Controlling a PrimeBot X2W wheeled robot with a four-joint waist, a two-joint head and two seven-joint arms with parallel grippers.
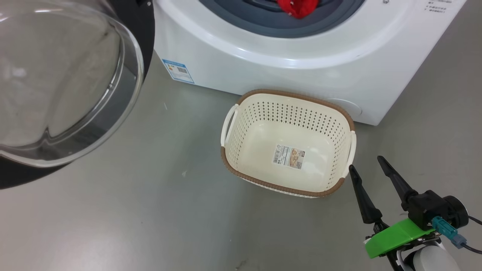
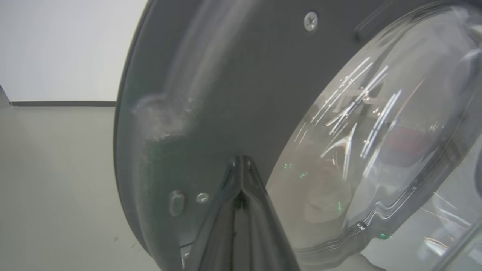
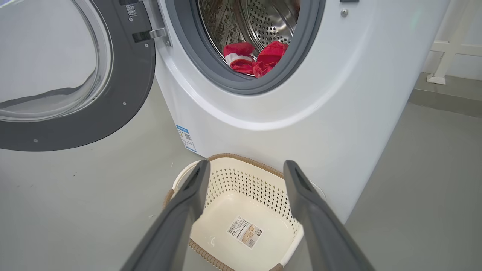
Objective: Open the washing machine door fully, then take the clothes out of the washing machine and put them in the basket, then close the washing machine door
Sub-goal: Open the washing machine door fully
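- Our left gripper [image 2: 241, 162] is clenched shut with nothing in it, its tips pointing at the dark inner rim of the washing machine door [image 2: 211, 75]. We cannot tell whether they touch it.
- Our right gripper [image 1: 365, 163] hangs spread wide and empty, just beside the basket [image 1: 260, 116].
- We judge the opening step about done, since the door stands swung wide.
- Left to do: the clothes [image 3: 269, 56] lie at the mouth of the drum in the washing machine [image 1: 301, 56], the basket holds nothing, and the door is not yet closed.

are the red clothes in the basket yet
No, the clothes lie in the drum of the washing machine, above the basket.
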